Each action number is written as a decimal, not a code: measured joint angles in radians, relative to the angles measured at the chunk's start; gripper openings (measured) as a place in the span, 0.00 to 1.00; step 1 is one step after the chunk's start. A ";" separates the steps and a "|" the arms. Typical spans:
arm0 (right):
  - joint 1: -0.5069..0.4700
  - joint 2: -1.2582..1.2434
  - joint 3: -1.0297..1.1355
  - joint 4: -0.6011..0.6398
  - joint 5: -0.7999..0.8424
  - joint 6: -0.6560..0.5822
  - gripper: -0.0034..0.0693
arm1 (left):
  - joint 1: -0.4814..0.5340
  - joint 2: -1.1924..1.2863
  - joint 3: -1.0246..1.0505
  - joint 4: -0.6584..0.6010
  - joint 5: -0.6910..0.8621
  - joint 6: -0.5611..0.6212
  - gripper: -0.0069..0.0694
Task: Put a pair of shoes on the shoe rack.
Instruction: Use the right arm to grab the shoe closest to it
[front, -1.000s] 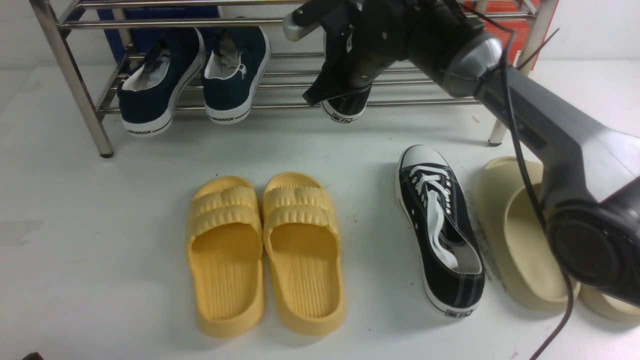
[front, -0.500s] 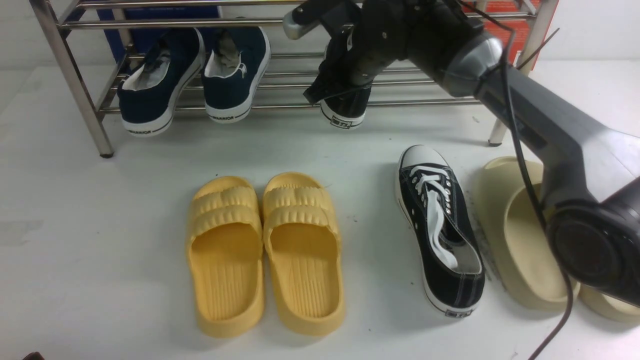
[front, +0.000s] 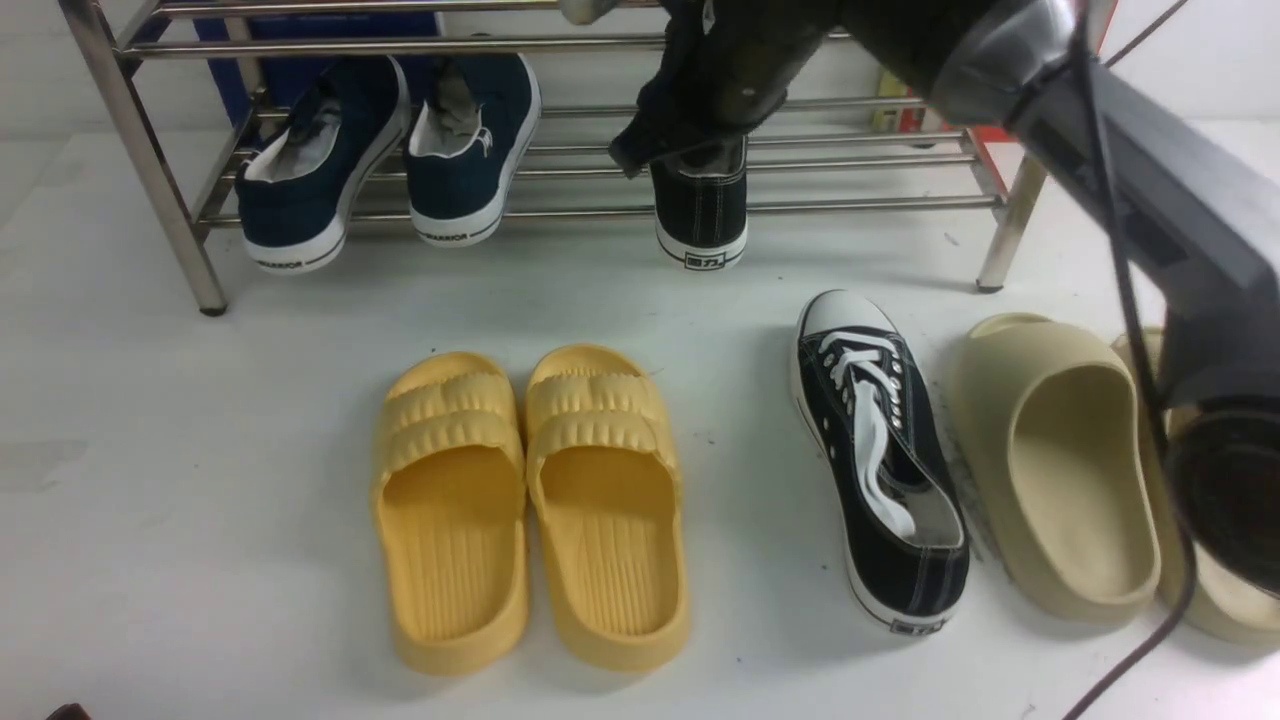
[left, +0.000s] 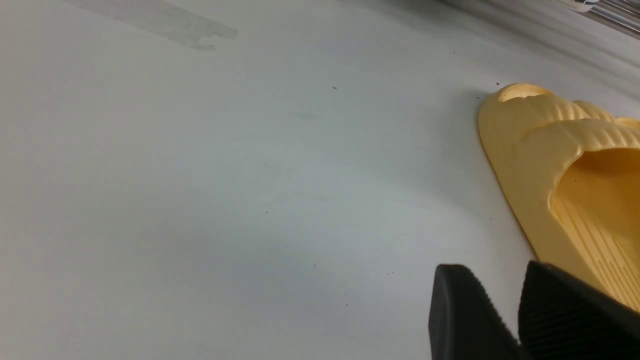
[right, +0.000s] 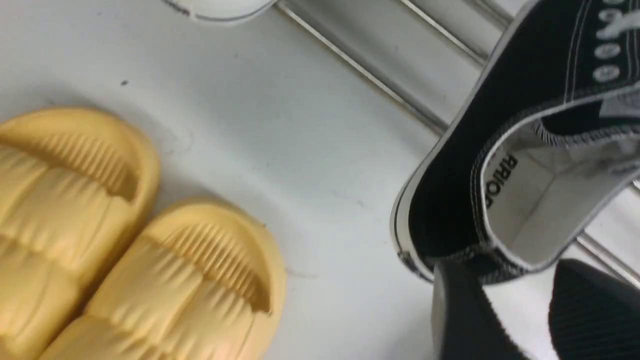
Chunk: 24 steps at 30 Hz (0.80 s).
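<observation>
Black canvas sneaker (front: 702, 215) heel-out on chrome-tube shoe rack (front: 150, 170), right gripper (right: 510, 295) spread over its heel, left gripper (left: 495, 275) visible only in wrist view, ribbed pads (left: 575, 315) parted

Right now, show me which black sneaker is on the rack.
The sneaker beneath the right gripper, heel overhanging the shoe rack; its twin lies on the floor.

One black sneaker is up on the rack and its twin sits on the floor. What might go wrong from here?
1. The racked sneaker has its heel overhanging the front tube of the shoe rack, and the open right gripper hangs right by it; a brush on pulling away might tip it off.
2. The floor sneaker lies close beside a beige slide, so a grab there may shove the slide.
</observation>
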<state>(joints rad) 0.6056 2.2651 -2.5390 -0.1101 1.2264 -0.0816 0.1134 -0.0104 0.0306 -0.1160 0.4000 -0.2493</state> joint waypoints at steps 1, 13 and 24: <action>0.005 -0.027 0.001 0.002 0.019 0.017 0.42 | 0.000 0.000 0.000 0.000 0.000 0.000 0.35; 0.013 -0.504 0.575 0.110 0.023 0.140 0.17 | 0.000 0.000 0.000 0.000 0.000 0.000 0.35; -0.012 -0.824 1.340 0.000 -0.091 0.555 0.35 | 0.000 0.000 0.000 0.000 0.000 0.000 0.35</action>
<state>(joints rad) 0.5940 1.4416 -1.1994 -0.1096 1.1357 0.4737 0.1134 -0.0104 0.0306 -0.1160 0.4000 -0.2493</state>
